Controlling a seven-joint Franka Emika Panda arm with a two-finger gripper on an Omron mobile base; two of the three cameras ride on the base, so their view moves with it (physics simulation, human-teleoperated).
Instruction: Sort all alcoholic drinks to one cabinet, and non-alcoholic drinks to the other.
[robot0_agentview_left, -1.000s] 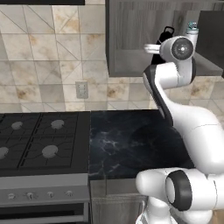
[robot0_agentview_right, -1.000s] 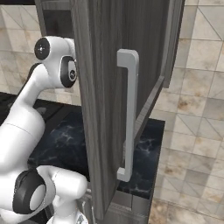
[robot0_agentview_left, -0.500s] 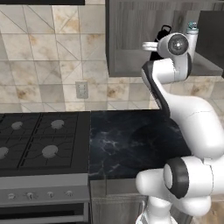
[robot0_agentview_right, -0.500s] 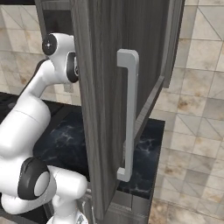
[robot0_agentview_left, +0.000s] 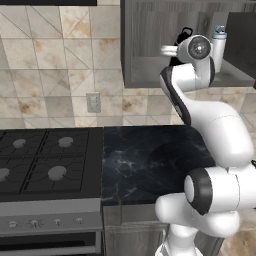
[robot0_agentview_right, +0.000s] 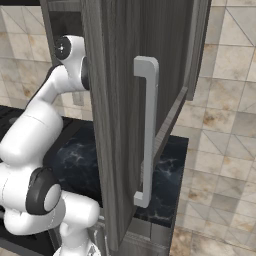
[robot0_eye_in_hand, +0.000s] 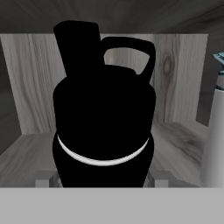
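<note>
Hand view: black bottle (robot0_eye_in_hand: 104, 122) beside white bottle (robot0_eye_in_hand: 215, 135) in cabinet (robot0_eye_in_hand: 39, 83).

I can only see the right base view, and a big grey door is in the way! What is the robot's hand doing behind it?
Observer: In the hand view, the gripper has a small black bottle between its fingers, inside the cabinet.
Operator: Is anything else in there?
Observer: Yes, a white bottle with a teal lid stands on the shelf, to the right of the black one.
Operator: Do they touch?
Observer: No. The hand view shows bare shelf between them.
</note>
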